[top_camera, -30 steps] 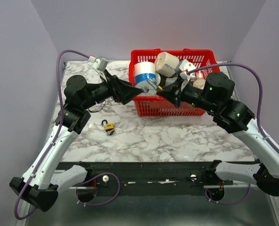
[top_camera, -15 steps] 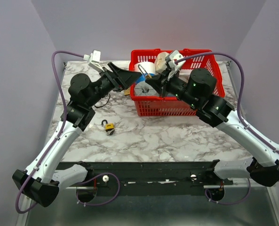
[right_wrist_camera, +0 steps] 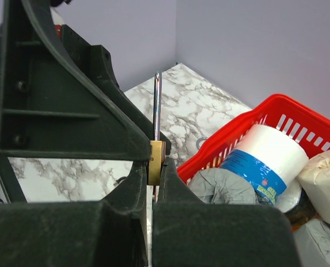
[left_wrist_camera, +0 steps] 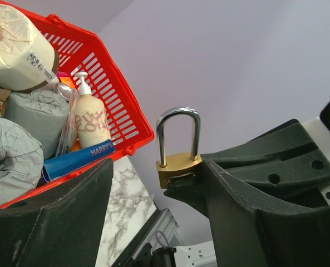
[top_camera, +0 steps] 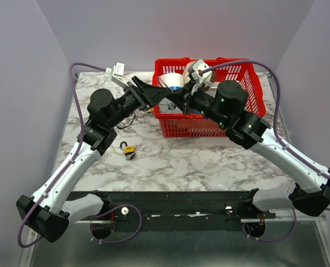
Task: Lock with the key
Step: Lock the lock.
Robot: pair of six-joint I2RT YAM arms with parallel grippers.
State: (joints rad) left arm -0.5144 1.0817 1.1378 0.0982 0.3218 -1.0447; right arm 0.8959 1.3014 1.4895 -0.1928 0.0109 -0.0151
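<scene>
My right gripper (right_wrist_camera: 155,167) is shut on a brass padlock (right_wrist_camera: 156,161), whose silver shackle (right_wrist_camera: 157,105) points up. In the left wrist view the padlock (left_wrist_camera: 178,167) sits upright between my left gripper's (left_wrist_camera: 158,164) wide-open jaws, with the right fingertips (left_wrist_camera: 192,192) pinching its body. In the top view both grippers meet over the red basket's left corner, the left gripper (top_camera: 156,94) facing the right gripper (top_camera: 175,99), and the padlock's shackle shows there. A second small brass lock with a dark key part (top_camera: 129,149) lies on the marble table (top_camera: 209,161).
The red basket (top_camera: 248,65) holds tape rolls, grey rolls, a pump bottle (left_wrist_camera: 89,119) and a blue tube (left_wrist_camera: 78,158). A metal ring (right_wrist_camera: 201,143) and a dark loop (top_camera: 126,119) lie on the table left of the basket.
The right arm swung left and back with the padlock. The left gripper rose toward it. Both now meet over the basket's left corner.
</scene>
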